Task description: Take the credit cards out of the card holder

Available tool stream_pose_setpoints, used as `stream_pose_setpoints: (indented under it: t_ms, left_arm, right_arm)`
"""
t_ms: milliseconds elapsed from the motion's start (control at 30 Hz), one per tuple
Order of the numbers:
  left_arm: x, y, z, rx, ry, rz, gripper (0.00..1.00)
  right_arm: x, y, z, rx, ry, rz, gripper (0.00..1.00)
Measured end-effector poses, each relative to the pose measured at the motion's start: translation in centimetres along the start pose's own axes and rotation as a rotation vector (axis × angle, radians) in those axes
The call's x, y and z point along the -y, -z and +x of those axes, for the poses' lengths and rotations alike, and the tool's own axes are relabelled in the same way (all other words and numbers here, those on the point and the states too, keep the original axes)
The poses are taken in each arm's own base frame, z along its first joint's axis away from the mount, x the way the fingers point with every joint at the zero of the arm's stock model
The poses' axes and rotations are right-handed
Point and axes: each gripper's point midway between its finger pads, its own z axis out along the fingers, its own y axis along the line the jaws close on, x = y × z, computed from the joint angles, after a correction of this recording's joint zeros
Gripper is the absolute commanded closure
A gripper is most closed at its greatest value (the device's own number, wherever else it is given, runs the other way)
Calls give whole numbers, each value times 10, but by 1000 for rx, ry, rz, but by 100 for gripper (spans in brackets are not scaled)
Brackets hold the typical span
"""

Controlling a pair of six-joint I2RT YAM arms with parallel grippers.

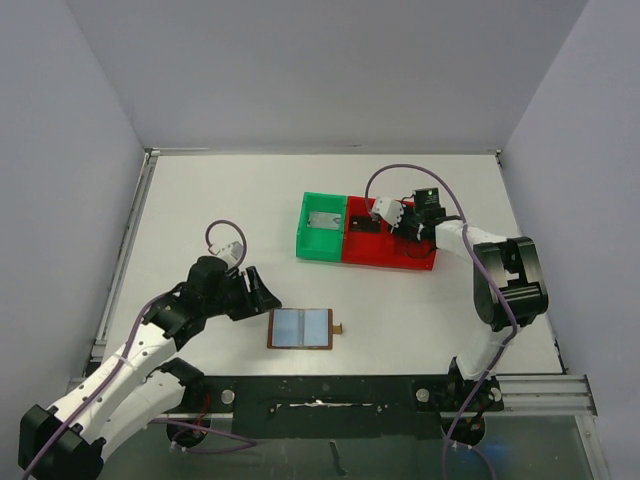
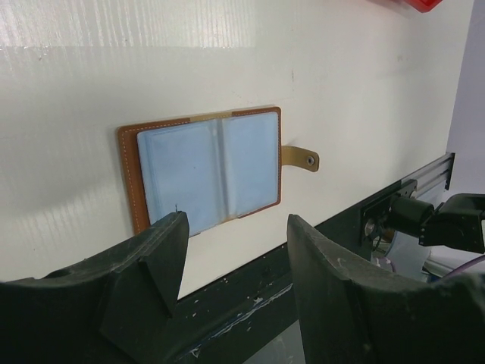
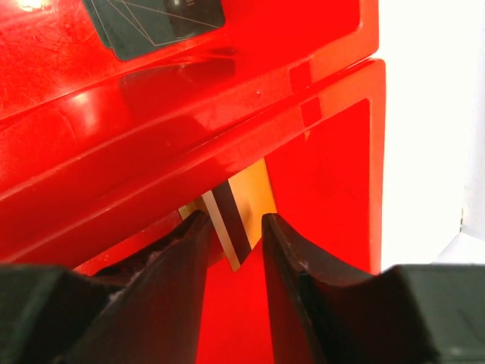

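The last card's drop-off seems in hand: the right gripper [image 3: 233,224], jaws narrowly parted at the gold card [image 3: 254,193] inside the red tray [image 1: 390,262], grip unclear, should open fully and lift, while the emptied-looking wallet [image 1: 300,328] and the wide-open, empty left gripper [image 2: 236,227] sit well apart from that tray.

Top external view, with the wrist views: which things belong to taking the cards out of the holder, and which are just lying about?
Job: card holder, lying open; pale grey card; black card; golden-orange card.
Also the job's own: green tray; red tray; both have cards in them.
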Motion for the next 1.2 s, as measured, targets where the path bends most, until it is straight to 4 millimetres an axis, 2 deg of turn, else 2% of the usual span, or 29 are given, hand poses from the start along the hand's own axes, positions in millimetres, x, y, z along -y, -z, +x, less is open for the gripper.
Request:
stream_pose_setpoints:
  t_ms: [33,267,400,633,733,800,867,933,967,1000,1067,1133,1200]
  left_arm:
    - [0,0,0,1,0,1,46]
    - [-6,0,5,-13,8,-13,46]
    - [-6,0,6,-14,8,-14,46]
    - [-6,-1,6,-16,14,-17,46]
    - [-7,-1,7,-17,24,-19,46]
    - [-9,-2,7,-18,30,-25,46]
    - [-12,-4,10,-27,38,-37,46]
    - [-16,-7,13,-39,44,-51,46]
    - [-19,-9,14,-45,48,-60,46]
    - [-21,-11,16,-54,52,-70,46]
    - [-26,-14,19,-71,62,-89,45]
    - [-32,-19,22,-87,71,-116,45]
    - [-37,-22,24,-94,75,-138,45]
  right_arm:
    - [0,0,0,0,-1,0,60]
    - [0,1,-1,4,-22,2,58]
    - [0,2,-1,12,-45,-1,53]
    - [12,20,-15,73,-93,31,54]
    - [25,37,-24,107,-150,75,48]
    - [34,56,-37,158,-233,109,47]
    - [46,87,-59,257,-351,161,45]
    - [51,127,-86,395,-482,230,44]
    - [46,143,-98,453,-530,241,44]
    - [32,164,-119,535,-593,228,44]
    - [-6,191,-162,670,-703,124,49]
    - [-52,203,-197,736,-832,-40,53]
    - [-95,203,-217,714,-976,-192,54]
